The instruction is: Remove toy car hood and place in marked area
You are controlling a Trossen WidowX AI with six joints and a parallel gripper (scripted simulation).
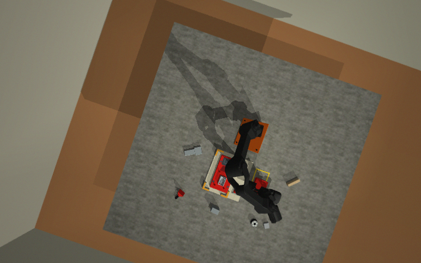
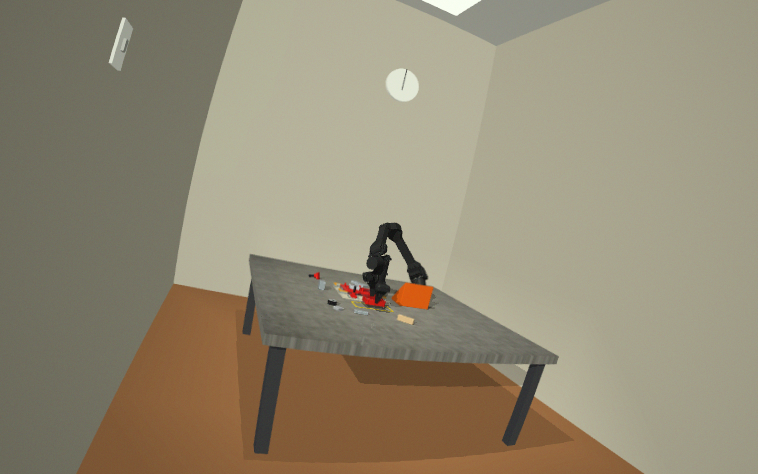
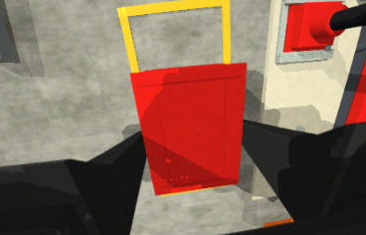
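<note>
The red hood (image 1: 260, 183) (image 3: 194, 95) is held between the two black fingers of my gripper (image 3: 191, 129), which is shut on its sides. The hood hangs over the marked area, a yellow outline (image 1: 262, 170) (image 3: 174, 7). In the wrist view the far part of the outline is uncovered, and a thin yellow strip shows at the hood's near edge. The hood looks a little above the table; its exact height is hard to tell. The red toy car (image 1: 217, 170) sits on a cream base (image 3: 300, 90) beside the marked area, partly hidden by the arm in the top view.
A red part with a black rod stands on the cream base. The orange base plate (image 1: 261, 140) is behind the outline. A tan block (image 1: 292, 181) (image 2: 405, 319), grey blocks (image 1: 190, 152), a small wheel (image 1: 254, 223) and a loose red piece (image 1: 180, 192) lie around.
</note>
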